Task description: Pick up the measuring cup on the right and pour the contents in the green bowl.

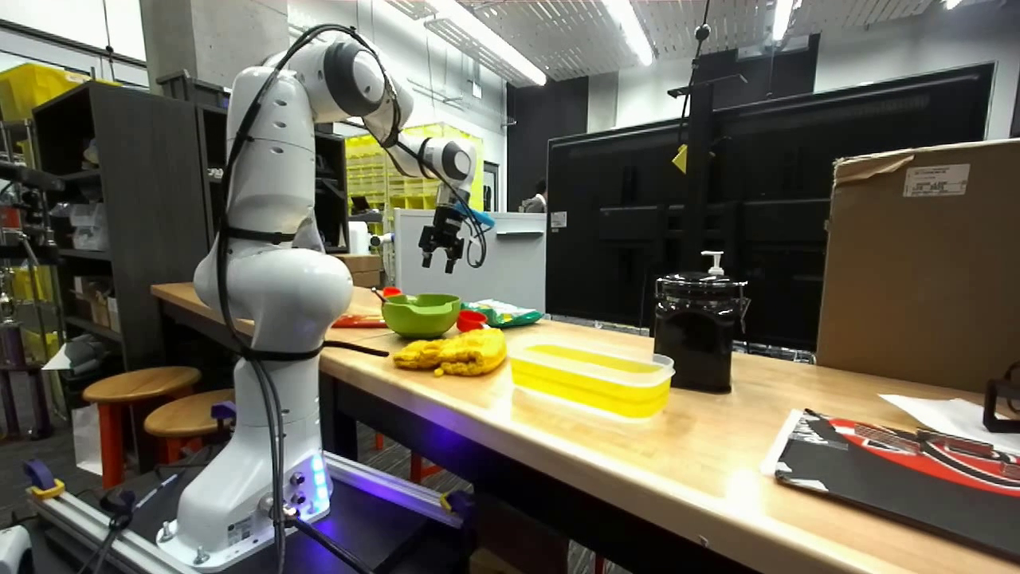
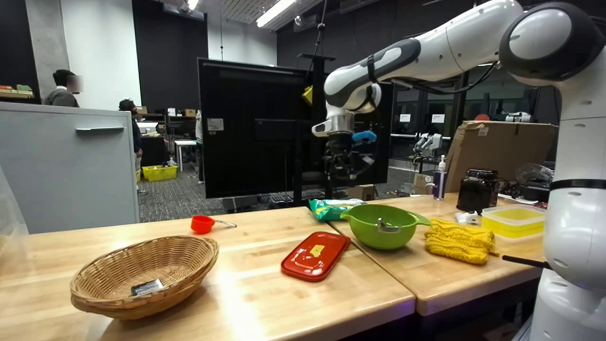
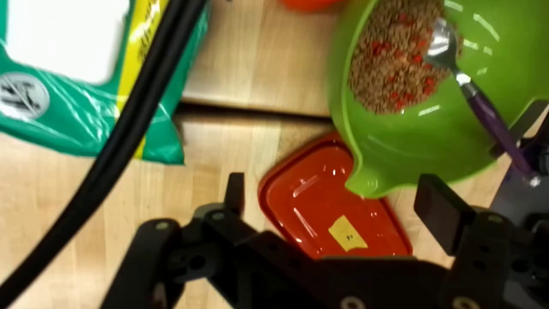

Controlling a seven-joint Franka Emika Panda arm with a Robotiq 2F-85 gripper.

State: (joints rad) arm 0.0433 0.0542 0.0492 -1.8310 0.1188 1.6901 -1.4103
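A small red measuring cup [image 1: 471,320] stands beside the green bowl [image 1: 421,319] in an exterior view. A red edge at the top of the wrist view [image 3: 309,3] looks like this cup, mostly cut off. Another red cup [image 2: 202,224] with a thin metal handle stands far from the bowl. The green bowl [image 2: 378,237] also shows in the wrist view [image 3: 411,148]; it holds brown grains with red bits and a purple-handled spoon. My gripper [image 1: 438,265] is open and empty, high above the table near the bowl. Its fingers [image 3: 333,191] are wide apart.
A red lid [image 2: 315,258] lies partly under the bowl's spout. A green bag [image 2: 331,208] lies by the bowl, yellow knitted cloth [image 2: 461,241] on its other side. A yellow tray [image 1: 594,379], a dark jar [image 1: 693,335] and a wicker basket [image 2: 189,265] stand on the table.
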